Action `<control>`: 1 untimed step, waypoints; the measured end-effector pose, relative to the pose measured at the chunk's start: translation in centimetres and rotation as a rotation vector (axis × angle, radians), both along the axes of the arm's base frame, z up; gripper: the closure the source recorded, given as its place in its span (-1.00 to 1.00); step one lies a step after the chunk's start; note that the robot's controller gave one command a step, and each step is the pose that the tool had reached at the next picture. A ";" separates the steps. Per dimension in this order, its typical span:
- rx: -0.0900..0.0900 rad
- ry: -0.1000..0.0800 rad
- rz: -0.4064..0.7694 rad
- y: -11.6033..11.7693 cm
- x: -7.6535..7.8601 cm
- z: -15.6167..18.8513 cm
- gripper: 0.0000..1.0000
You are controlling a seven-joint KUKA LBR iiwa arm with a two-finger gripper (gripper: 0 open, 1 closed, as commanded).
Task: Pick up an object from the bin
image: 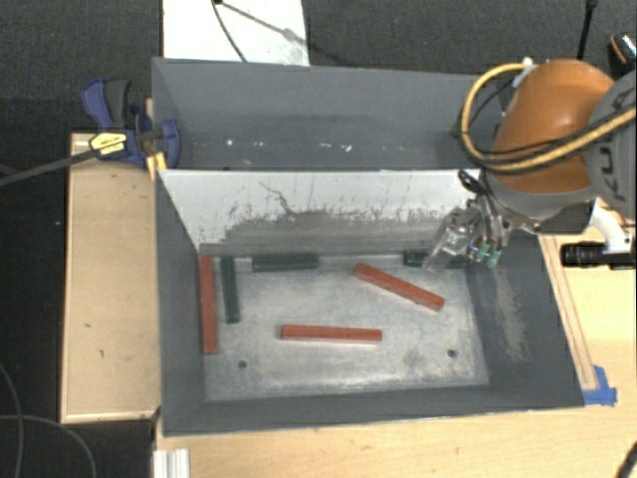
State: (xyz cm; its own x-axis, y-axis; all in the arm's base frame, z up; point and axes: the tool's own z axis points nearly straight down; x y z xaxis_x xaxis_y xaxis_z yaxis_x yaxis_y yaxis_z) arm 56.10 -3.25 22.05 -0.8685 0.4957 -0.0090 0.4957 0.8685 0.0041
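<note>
Camera view, with my arm coming in from the back right: the gripper (466, 247) is down in the back right corner of the grey bin (518, 317), and honestly I can't tell if it's open or closed. Closest thing to it is a short dark green block (414, 258) at the back wall, just to its left. A tilted red bar (398, 286) lies near that. The other red and green bars are well apart, further left.

The floor of the bin (518, 317) gleams pale under bright, even light; its right wall seems softly shadowed.
</note>
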 end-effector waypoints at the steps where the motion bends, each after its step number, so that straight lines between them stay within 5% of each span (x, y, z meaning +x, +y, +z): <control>1: 0.000 0.008 0.003 0.1 -0.1 -0.5 -1.00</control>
